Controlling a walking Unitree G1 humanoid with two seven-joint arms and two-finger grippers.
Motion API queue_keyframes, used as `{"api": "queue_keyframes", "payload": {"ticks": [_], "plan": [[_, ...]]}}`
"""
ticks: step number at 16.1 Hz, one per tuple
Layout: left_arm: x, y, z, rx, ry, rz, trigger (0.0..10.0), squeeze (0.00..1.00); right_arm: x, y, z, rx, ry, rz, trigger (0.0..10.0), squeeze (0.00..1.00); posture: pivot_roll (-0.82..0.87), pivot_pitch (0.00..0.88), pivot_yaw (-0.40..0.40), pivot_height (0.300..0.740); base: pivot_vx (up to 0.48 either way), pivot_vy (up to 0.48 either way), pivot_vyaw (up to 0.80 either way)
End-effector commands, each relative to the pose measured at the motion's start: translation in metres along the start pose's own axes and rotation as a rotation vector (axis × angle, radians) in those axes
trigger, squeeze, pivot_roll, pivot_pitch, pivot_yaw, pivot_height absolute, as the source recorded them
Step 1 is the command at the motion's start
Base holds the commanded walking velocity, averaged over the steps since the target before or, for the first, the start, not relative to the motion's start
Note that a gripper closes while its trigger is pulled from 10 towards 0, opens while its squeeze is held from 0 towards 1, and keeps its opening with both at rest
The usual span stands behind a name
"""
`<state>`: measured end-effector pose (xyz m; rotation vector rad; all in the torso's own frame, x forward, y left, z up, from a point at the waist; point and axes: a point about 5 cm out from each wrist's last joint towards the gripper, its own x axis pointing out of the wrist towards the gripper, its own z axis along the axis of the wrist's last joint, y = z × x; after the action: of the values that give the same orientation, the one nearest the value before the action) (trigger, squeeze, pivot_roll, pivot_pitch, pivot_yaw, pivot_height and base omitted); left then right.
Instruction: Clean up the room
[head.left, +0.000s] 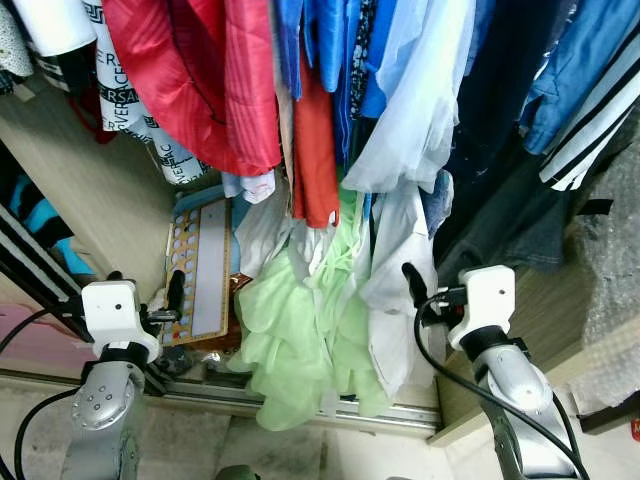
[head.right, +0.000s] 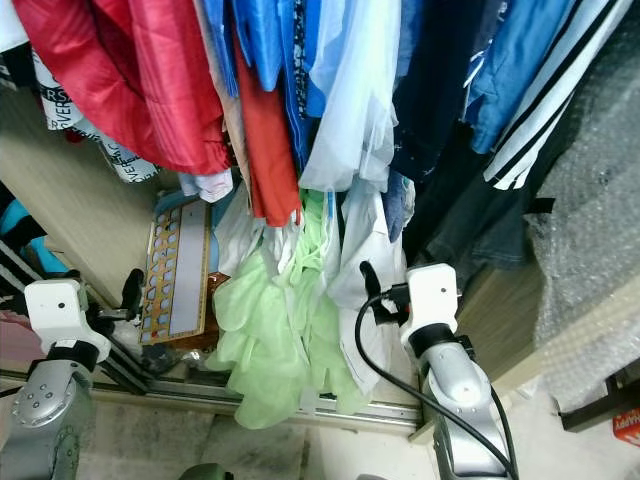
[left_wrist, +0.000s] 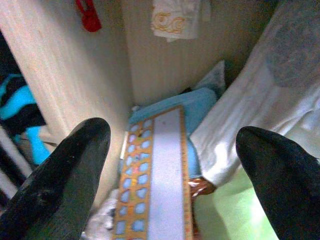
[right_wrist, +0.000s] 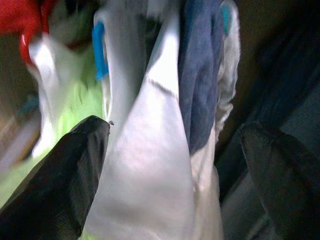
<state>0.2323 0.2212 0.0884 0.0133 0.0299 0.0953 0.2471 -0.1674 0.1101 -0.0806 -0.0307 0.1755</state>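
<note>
I am facing an open wardrobe packed with hanging clothes. A pale green garment (head.left: 300, 330) and a white garment (head.left: 400, 290) hang lowest, with red (head.left: 200, 80) and blue (head.left: 330, 40) pieces above them. My right gripper (head.left: 420, 290) is open and raised just in front of the white garment (right_wrist: 150, 165), whose fabric lies ahead of the spread fingers (right_wrist: 65, 185). Low on the left, my left gripper (head.left: 145, 290) is open and holds nothing. It points at a patterned board (left_wrist: 155, 175) leaning on the wardrobe floor.
A beige wooden partition (head.left: 100, 190) stands to the left of the board, with striped black and blue cloth (head.left: 35, 215) beyond it. A metal sliding-door track (head.left: 340, 410) runs along the floor in front. Bubble wrap (head.left: 615, 270) and a wooden panel (head.left: 540, 320) are on the right.
</note>
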Motion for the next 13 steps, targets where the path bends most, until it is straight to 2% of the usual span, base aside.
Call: {"api": "queue_keyframes", "payload": {"ticks": [1,6,13], "plan": [[0.0023,-0.0025,0.0079,-0.016,-0.024,-0.01,10.0,0.0,0.0025,0.0002,0.0115,0.007,-0.039,-0.009,10.0,0.0,-0.02,0.05,0.016,0.74,0.0,0.0,0.0],[0.0071,-0.0037,0.0082,-0.093,-0.01,-0.01,10.0,0.0,0.0065,-0.0058,0.0134,0.05,-0.048,-0.084,10.0,0.0,-0.01,0.046,0.017,0.74,0.0,0.0,0.0],[0.0083,-0.0043,0.0073,-0.097,-0.001,-0.021,10.0,0.0,0.0078,-0.0039,0.0098,0.035,-0.021,-0.086,10.0,0.0,-0.01,0.037,0.015,0.74,0.0,0.0,0.0]]}}
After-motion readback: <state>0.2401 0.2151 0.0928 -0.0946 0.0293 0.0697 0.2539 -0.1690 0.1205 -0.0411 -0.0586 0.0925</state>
